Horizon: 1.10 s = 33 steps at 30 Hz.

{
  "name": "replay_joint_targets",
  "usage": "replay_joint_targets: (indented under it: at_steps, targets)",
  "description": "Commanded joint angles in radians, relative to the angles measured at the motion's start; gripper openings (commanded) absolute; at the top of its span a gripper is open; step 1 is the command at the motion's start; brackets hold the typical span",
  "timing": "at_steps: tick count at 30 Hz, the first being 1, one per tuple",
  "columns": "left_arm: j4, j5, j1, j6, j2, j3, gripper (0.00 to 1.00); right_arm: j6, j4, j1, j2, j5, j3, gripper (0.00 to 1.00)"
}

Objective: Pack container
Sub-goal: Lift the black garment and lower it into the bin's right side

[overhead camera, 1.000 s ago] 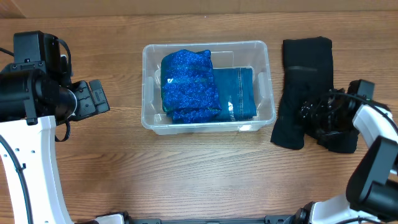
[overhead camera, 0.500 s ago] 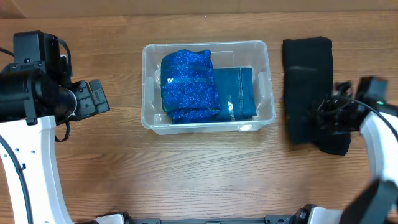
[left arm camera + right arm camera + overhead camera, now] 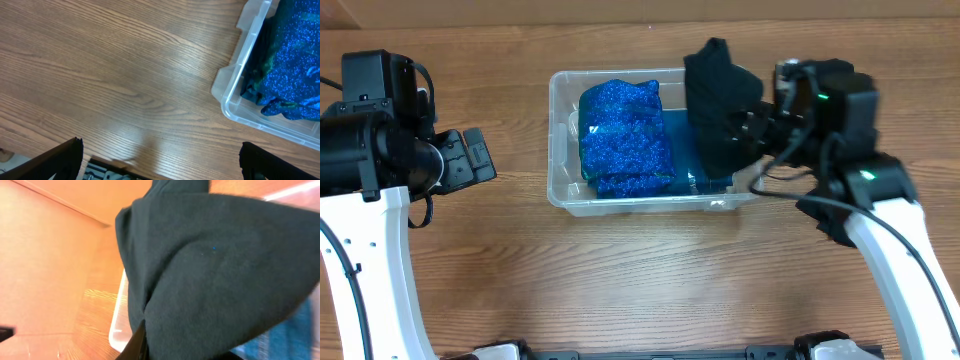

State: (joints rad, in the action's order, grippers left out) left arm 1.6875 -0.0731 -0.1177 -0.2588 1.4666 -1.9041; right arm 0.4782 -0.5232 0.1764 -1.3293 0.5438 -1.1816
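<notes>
The clear plastic container (image 3: 610, 72) stands mid-table. In it lie a sparkly blue cloth (image 3: 625, 140) and a folded teal cloth (image 3: 682, 150), the teal one partly covered. My right gripper (image 3: 752, 135) is shut on a black cloth (image 3: 718, 105) that hangs over the container's right half. That black cloth (image 3: 215, 270) fills the right wrist view, with the container's rim (image 3: 117, 325) below it. My left gripper (image 3: 480, 157) stands open to the left of the container, above bare wood. The left wrist view shows the container's corner (image 3: 235, 90) and the blue cloth (image 3: 295, 60).
The wooden table (image 3: 620, 280) stretches in front of and to both sides of the container. The right arm (image 3: 880, 230) reaches in from the lower right. The left arm (image 3: 365, 200) stands at the left edge.
My right gripper closed on the black cloth at the table's right side, lifted it and carried it left over the container. The left arm has not moved.
</notes>
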Motion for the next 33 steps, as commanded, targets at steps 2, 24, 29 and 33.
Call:
replay_joint_targets:
  at_steps: [2,24,29,33]
  targets:
    - [0.002,-0.012,0.005,-0.007,0.002,0.002,1.0,0.129,0.072,0.087,-0.216,-0.108,-0.002,0.08]
    - [0.002,-0.012,0.005,-0.007,0.002,0.002,1.0,-0.143,-0.359,-0.681,-0.018,-0.401,-0.008,1.0]
    - [0.002,-0.012,0.005,-0.007,0.002,0.002,1.0,-0.263,-0.307,-0.803,-0.288,-0.358,-0.008,1.0]
    - [0.002,-0.013,0.005,-0.007,0.002,0.002,1.0,-0.414,-0.256,-0.812,-0.476,-0.298,-0.008,1.0]
